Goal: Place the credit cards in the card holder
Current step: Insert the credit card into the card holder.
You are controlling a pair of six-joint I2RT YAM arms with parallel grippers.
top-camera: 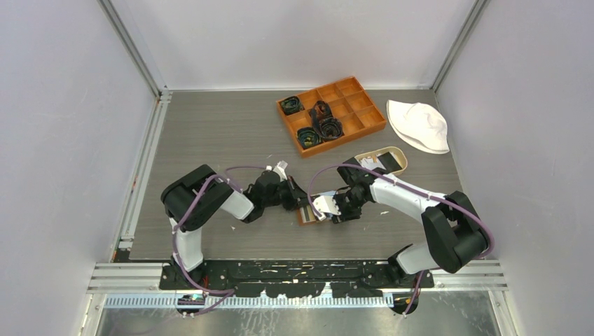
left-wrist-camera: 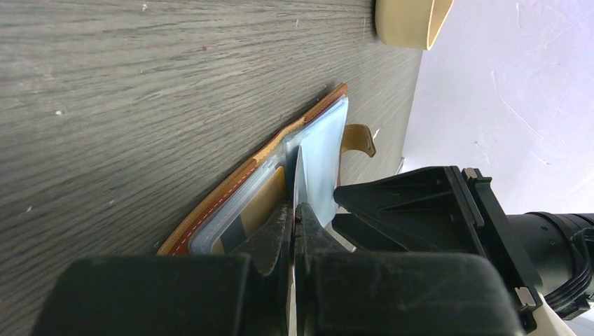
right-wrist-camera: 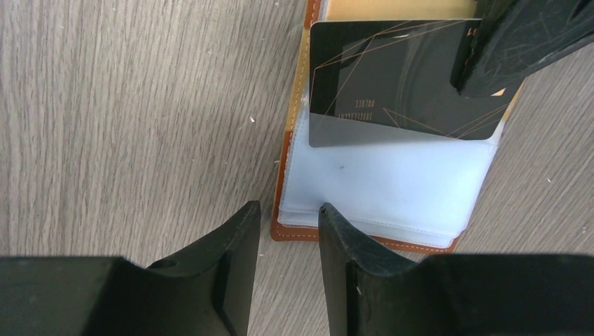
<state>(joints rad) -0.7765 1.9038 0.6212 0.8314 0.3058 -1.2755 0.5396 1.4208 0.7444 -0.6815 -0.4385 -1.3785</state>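
Note:
The card holder (top-camera: 307, 214) lies open on the table between both grippers, brown leather with clear sleeves (right-wrist-camera: 392, 178). My left gripper (top-camera: 294, 198) is shut on a black credit card (right-wrist-camera: 392, 80) whose lower edge sits inside the top clear sleeve. In the left wrist view the card (left-wrist-camera: 300, 171) shows edge-on between the closed fingers (left-wrist-camera: 295, 210), above the card holder (left-wrist-camera: 231, 189). My right gripper (right-wrist-camera: 288, 210) is open and empty, and its fingers straddle the card holder's near-right corner. Another card shows inside a sleeve (left-wrist-camera: 245, 217).
An orange compartment box (top-camera: 333, 112) with dark items stands at the back. A white hat (top-camera: 420, 124) lies at the back right. A beige oval tray (top-camera: 384, 159) sits just behind the right arm and also shows in the left wrist view (left-wrist-camera: 406, 21).

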